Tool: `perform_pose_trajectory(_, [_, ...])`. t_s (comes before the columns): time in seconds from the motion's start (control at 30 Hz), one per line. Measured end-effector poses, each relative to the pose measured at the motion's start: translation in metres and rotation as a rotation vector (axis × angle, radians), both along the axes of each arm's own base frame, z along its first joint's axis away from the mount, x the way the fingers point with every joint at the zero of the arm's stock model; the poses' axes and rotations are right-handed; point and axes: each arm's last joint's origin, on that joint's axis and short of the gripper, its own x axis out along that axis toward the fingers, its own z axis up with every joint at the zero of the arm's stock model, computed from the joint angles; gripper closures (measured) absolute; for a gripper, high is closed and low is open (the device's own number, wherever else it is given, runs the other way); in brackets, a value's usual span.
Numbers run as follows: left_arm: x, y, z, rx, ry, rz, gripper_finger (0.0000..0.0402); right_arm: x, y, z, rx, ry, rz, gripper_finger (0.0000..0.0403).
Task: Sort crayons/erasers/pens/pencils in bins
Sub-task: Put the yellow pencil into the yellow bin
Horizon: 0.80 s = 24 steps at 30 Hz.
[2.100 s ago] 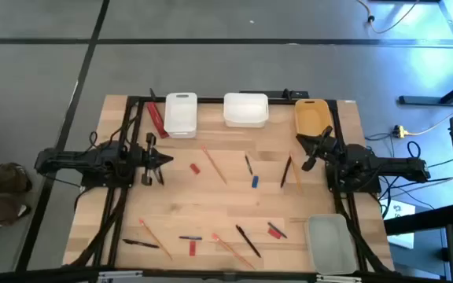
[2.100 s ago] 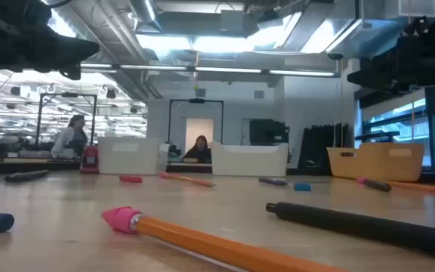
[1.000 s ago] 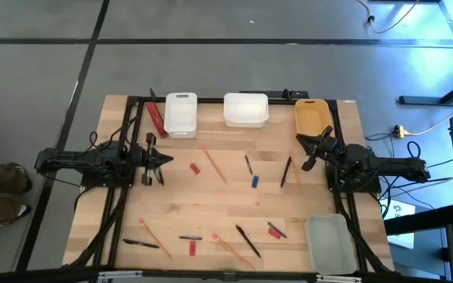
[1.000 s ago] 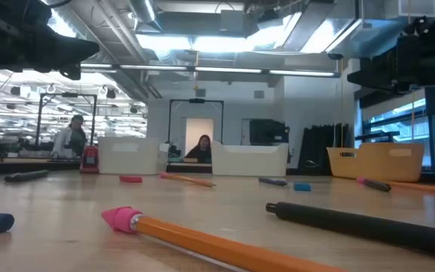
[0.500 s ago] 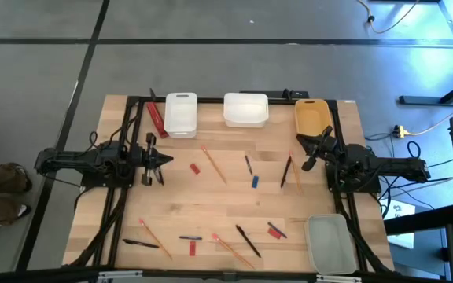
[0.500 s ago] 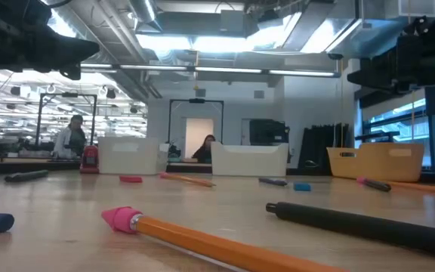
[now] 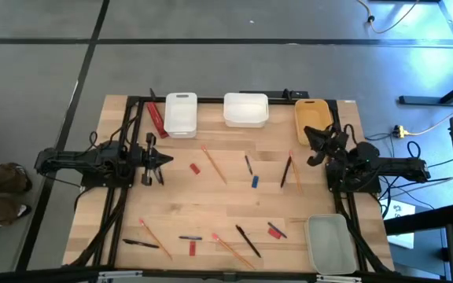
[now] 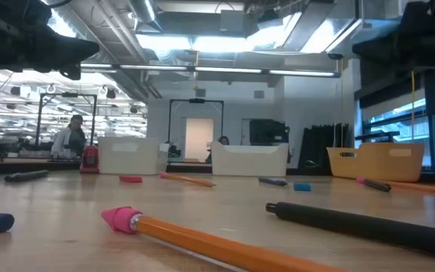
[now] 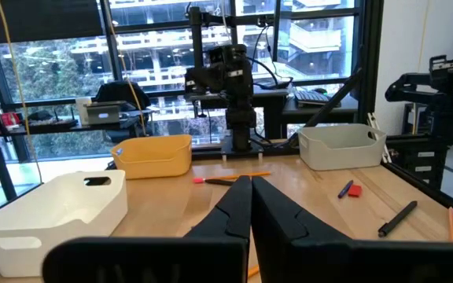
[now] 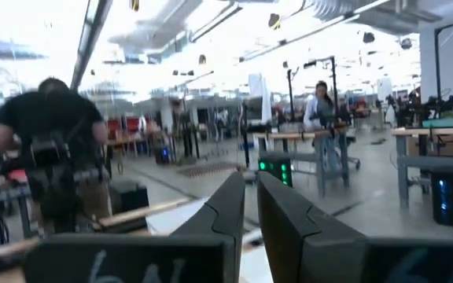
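Several pens and pencils lie scattered on the wooden bench (image 7: 234, 212). One black pen (image 7: 286, 170) lies just beside an orange pencil (image 7: 296, 174) near the right hand (image 7: 314, 147); a shorter pen (image 7: 248, 164) lies closer to the middle, next to a long pencil (image 7: 213, 163). Along the near edge are a black pen (image 7: 248, 241), a pencil with a pink end (image 7: 233, 250), another pencil (image 7: 155, 239) and a black pen (image 7: 141, 244). Small red and blue pieces lie among them.

Four bins stand at the bench edges: a narrow white bin (image 7: 180, 115), a wider white bin (image 7: 246, 110) and a yellow-orange bin (image 7: 313, 115) along the far side, and a translucent grey bin (image 7: 331, 244) at the near right corner. All four look empty from above.

The left hand (image 7: 162, 159) hovers at the left side of the bench, its fingers (image 9: 234, 211) pressed together on nothing. The right hand hovers just in front of the yellow-orange bin, its fingers (image 10: 226, 206) also nearly together and holding nothing. No writing can be read.
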Motion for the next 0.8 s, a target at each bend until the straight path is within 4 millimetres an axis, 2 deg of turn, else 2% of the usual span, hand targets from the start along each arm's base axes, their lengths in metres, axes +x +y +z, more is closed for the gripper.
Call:
perform_pose_trajectory(0.2, [0.0,0.0,0.0,0.0,0.0,0.0,0.0401,-0.005,0.001,0.013,0.019,-0.146,0.054,0.0362])
perform_pose_trajectory(0.3, [0.0,0.0,0.0,0.0,0.0,0.001,0.0401,-0.008,0.001,0.023,0.062,-0.199,0.077,0.0377])
perform_pose_trajectory(0.37, [0.0,0.0,0.0,0.006,0.0,0.001,0.0401,-0.01,0.001,0.031,0.059,-0.202,0.062,0.0394])
perform_pose_trajectory(0.57, [0.0,0.0,0.004,0.031,-0.035,0.005,0.0401,-0.015,0.0,0.063,0.04,-0.153,0.011,0.0399])
perform_pose_trajectory(0.7, [-0.005,0.003,0.022,0.033,-0.153,0.106,0.0401,-0.015,-0.001,0.083,0.06,-0.023,-0.032,0.04])
perform_pose_trajectory(0.8, [-0.012,0.005,0.048,0.044,-0.212,0.169,0.0401,-0.014,-0.002,0.1,0.093,0.052,-0.079,0.04])
